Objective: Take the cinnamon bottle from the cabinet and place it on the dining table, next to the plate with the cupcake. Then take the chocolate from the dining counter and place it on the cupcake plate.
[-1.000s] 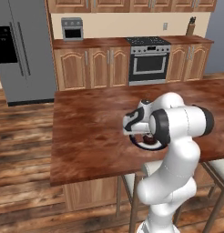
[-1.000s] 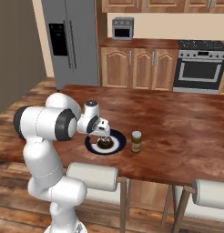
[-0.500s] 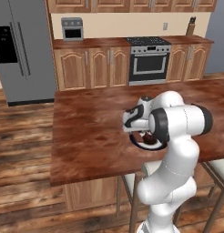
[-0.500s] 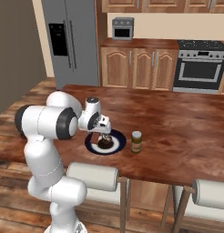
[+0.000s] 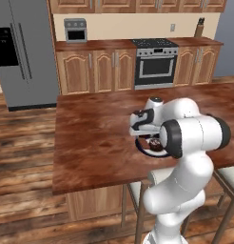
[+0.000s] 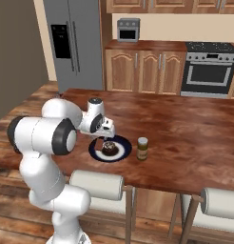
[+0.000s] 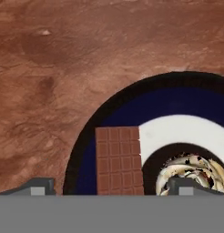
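Left base view: gripper low over the plate at the near edge of the dining table, wrist folded in front of the forearm. Plate mostly hidden by the arm; finger spread impossible to read from here.

Right base view: cinnamon bottle upright on the table just right of the plate, apart from its rim, so the first half of the task looks done. Brown jar, paler label band, pale lid. Cupcake small and dark at the plate's middle, directly under the gripper.

Hand view: chocolate lying flat on the blue band of the plate, just beside the cupcake, whose top shows pale swirls. Thin brown bar scored into small squares, long side running away from the camera. Fingertips spread wide, one well left of the bar, the other over the cupcake, neither pressing it: apparently let go. Probably placed beside the cupcake because the plate's free rim leaves room there.
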